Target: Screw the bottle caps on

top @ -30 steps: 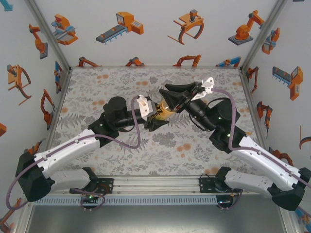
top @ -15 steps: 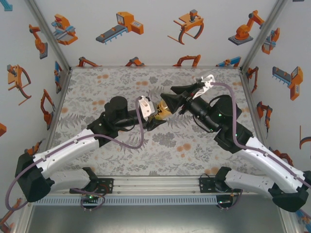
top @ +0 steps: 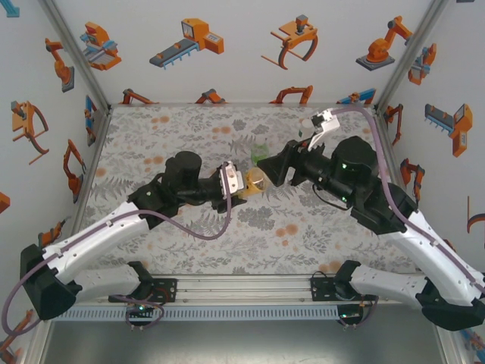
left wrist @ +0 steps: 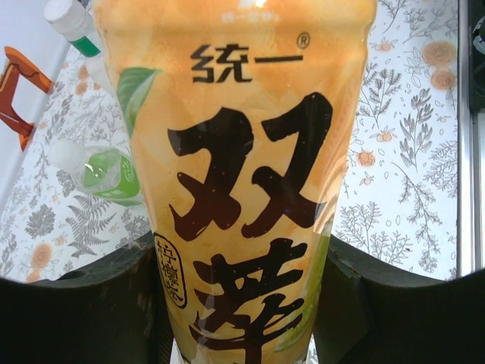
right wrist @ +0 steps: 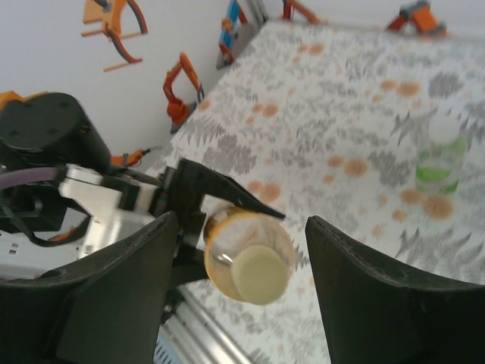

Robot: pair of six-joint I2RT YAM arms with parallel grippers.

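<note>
- Top external view: we see the left gripper [top: 244, 184] clamped on the amber bottle [top: 255, 179], which it holds sideways over the floral mat [top: 189, 227], neck pointing at the right arm.
- From the right wrist, the right gripper [right wrist: 241, 227] faces the amber bottle's neck end. Its fingers [right wrist: 114, 303] stand wide apart, one on each side of the bottle, and neither touches it.
- We find the yellowish cap [right wrist: 259, 277] sitting on the amber bottle's neck, in the gap between those two spread fingers. How far it is threaded on we cannot tell.
- From the left wrist, dark fingers [left wrist: 83, 303] press against both sides of the amber bottle's body, and its label [left wrist: 242, 227] carries large black characters.
- Beyond the amber bottle, near it but clearly apart, the green bottle [right wrist: 439, 159] rests on the mat with a whitish cap [right wrist: 444, 127] on its top.
- Farther from the amber bottle than the green one, we make out the clear bottle [left wrist: 72, 21], with a white cap and a green neck ring.
</note>
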